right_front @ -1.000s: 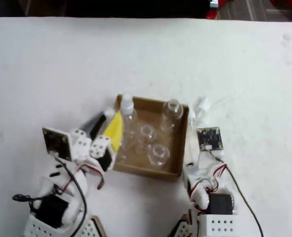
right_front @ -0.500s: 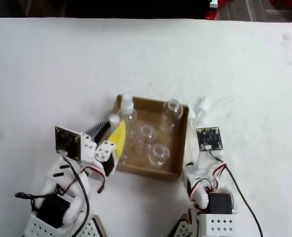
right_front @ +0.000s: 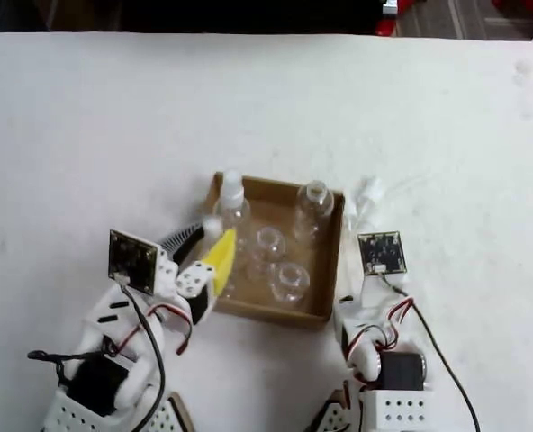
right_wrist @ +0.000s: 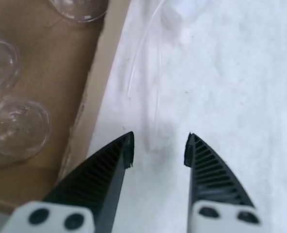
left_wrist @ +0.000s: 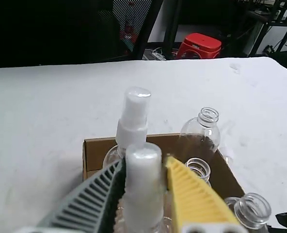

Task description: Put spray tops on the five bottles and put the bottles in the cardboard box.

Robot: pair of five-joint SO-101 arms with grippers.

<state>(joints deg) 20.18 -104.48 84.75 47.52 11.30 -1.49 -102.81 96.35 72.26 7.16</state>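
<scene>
My left gripper [left_wrist: 144,164] is shut on a clear bottle with a white spray top [left_wrist: 143,182], held between the grey and yellow fingers at the left wall of the cardboard box [right_front: 331,270]. In the high view that gripper [right_front: 203,243] sits at the box's left edge. Inside stand another bottle with a spray top [right_front: 230,198] and three open bottles [right_front: 289,281]. Just right of the box, my right gripper [right_wrist: 159,145] hangs open above bare table. Loose spray tops [right_front: 367,193] lie beyond it.
The box [right_wrist: 99,97] wall runs close beside my right gripper. Thin tubes of the spray tops [right_wrist: 155,58] trail across the white table [right_front: 113,126]. Both arm bases stand at the near edge; the far half of the table is open room.
My left gripper has carried the capped bottle to the right and back toward its base, closer against the box's left wall. The right arm has not moved.
</scene>
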